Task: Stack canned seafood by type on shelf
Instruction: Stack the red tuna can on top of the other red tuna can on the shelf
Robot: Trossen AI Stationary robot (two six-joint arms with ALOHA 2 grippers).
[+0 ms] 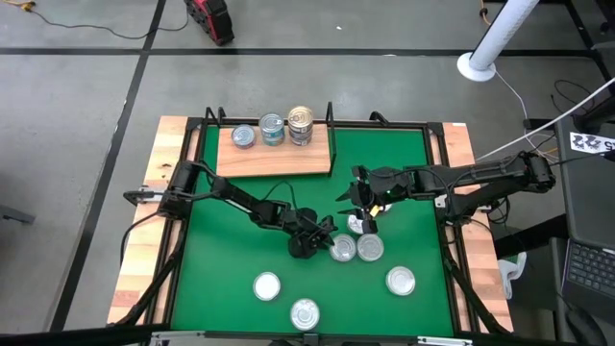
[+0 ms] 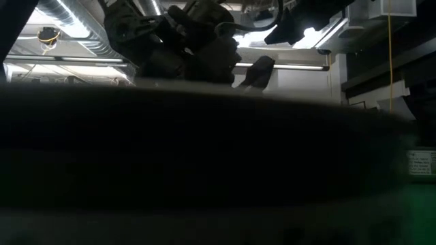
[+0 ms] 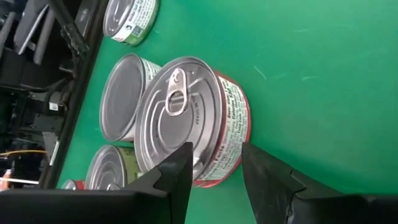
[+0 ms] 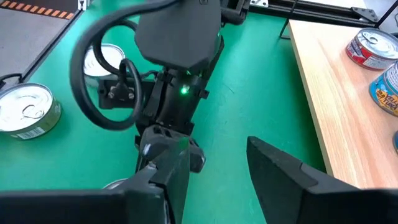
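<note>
A red-labelled tin (image 3: 186, 112) stands on the green mat (image 1: 404, 163) among other tins, right of the mat's middle. My left gripper (image 1: 325, 240) is at the tin's (image 1: 343, 249) left side, part open around its near edge. My right gripper (image 1: 365, 200) hovers open above the mat a little farther back, with nothing between its fingers (image 4: 267, 158). The wooden shelf (image 1: 279, 161) lies at the mat's far left. On it are three tins or stacks (image 1: 243, 136), (image 1: 272, 130), (image 1: 301, 125). My left gripper has the red-labelled tin's near edge (image 3: 214, 171) between the two fingers, not yet gripped. One finger (image 3: 177, 174) lies over the lid's rim; the other finger (image 3: 267, 180) is at the side wall, low by the mat. The fingers slant down from the table's left. The tin rests on the mat.
More tins crowd the red-labelled one: one beside it (image 1: 370, 248) and one under my right gripper (image 1: 358, 223). Others lie loose near the front edge (image 1: 401, 281), (image 1: 267, 285), (image 1: 305, 312). A black frame (image 1: 442, 192) borders the mat.
</note>
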